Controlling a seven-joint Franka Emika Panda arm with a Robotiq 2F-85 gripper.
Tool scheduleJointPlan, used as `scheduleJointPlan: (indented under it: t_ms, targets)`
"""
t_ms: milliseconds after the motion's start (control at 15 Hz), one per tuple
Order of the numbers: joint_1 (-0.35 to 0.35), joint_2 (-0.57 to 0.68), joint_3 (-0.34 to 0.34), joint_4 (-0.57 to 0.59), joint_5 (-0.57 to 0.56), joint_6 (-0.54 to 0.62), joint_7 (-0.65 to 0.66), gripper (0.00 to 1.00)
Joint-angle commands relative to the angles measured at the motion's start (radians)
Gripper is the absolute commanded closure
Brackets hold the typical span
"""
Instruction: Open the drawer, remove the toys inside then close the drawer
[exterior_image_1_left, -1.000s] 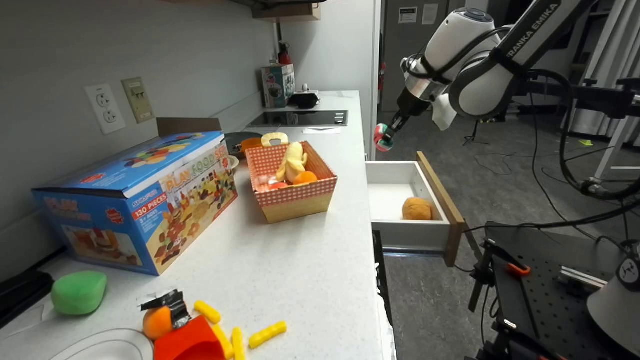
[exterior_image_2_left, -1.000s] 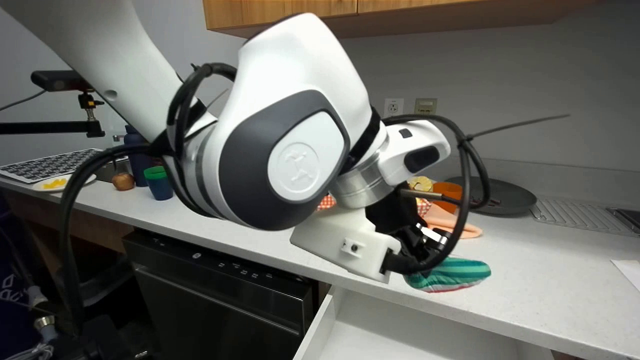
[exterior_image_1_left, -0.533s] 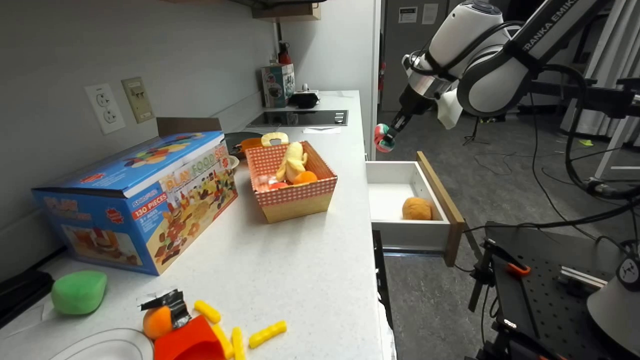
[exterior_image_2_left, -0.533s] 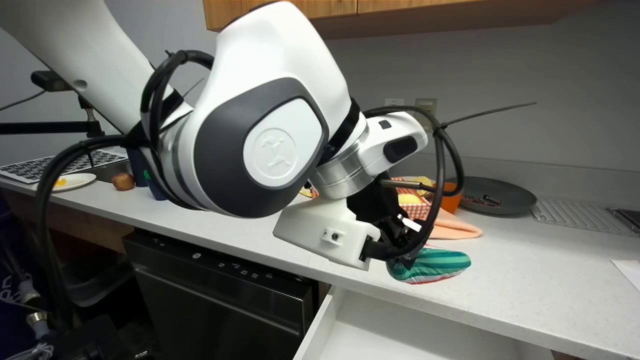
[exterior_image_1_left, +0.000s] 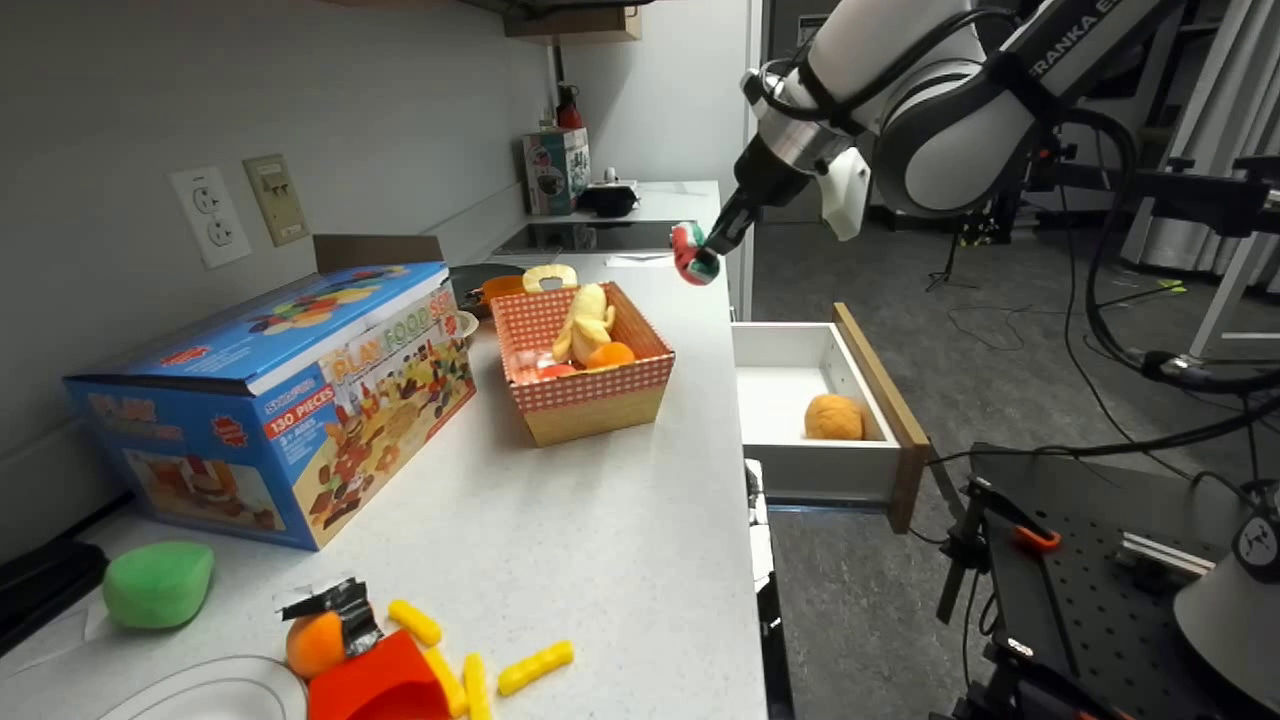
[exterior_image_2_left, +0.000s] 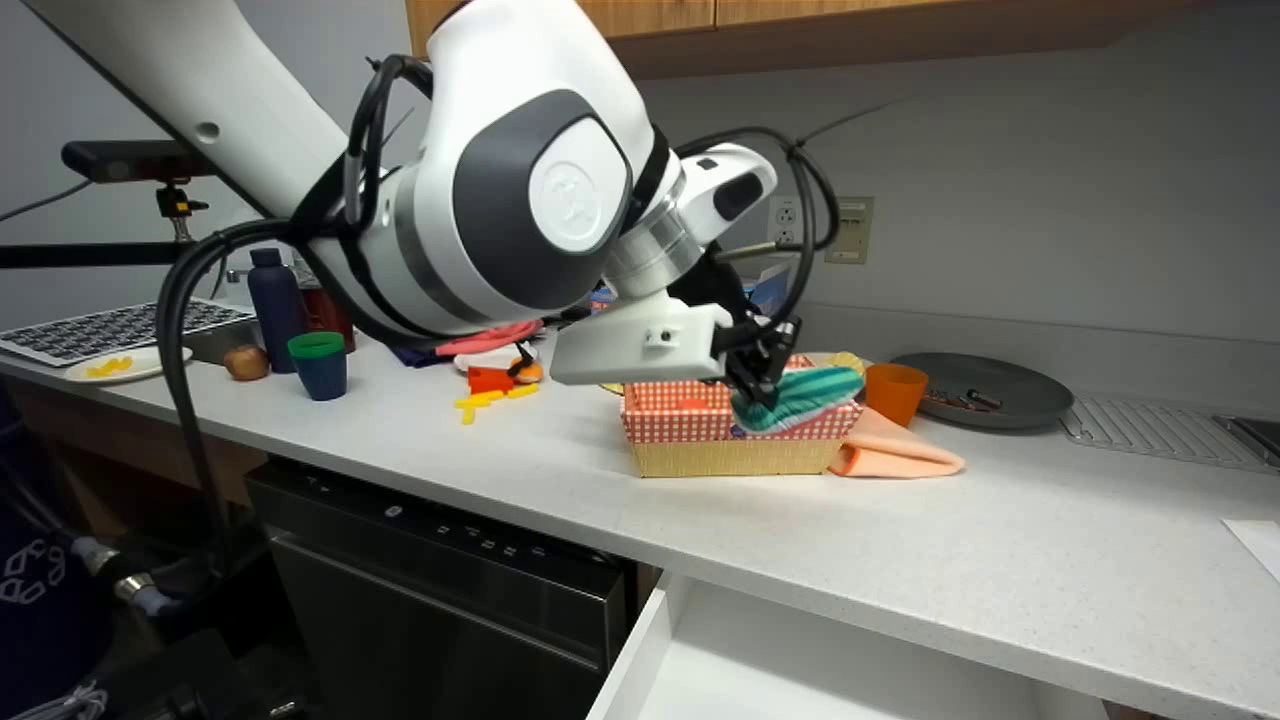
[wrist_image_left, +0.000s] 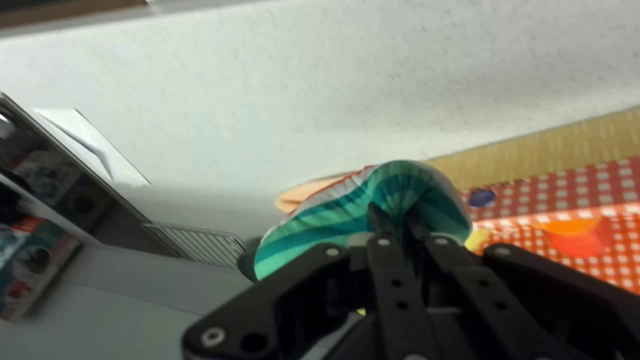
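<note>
Left to right in an exterior view: a checked basket (exterior_image_1_left: 598, 405) is noted on the counter (exterior_image_1_left: 600, 560). Nearby, a soft toy (exterior_image_1_left: 688, 252), red and striped green, is held aloft — clamped by the gripper (wrist_image_left: 393, 213). The drawer (exterior_image_1_left: 825, 472), white inside with a wood-coloured front, is found open; a round orange-brown toy (exterior_image_1_left: 834, 417) is contained. Since the earlier frame, the soft toy has been shifted leftward, toward the basket.

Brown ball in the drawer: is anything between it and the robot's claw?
Nothing visible stands between the gripper and the brown ball in the open drawer. But the gripper holds a watermelon toy, which probably must be released first.
</note>
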Motion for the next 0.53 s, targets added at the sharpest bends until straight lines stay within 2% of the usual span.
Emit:
scheduleJointPlan:
  t_ms: [0,267,333,467]
  targets:
    - [0.081,0.023,0.061,0.078,0.006,-0.037,-0.043,0.98]
    - [0.154,0.079,0.098,0.159,0.044,-0.052,-0.101,0.98]
    - [0.098,0.101,0.173,0.176,0.103,-0.053,-0.155,0.98]
    - [0.096,0.139,0.200,0.211,0.152,-0.060,-0.202,0.98]
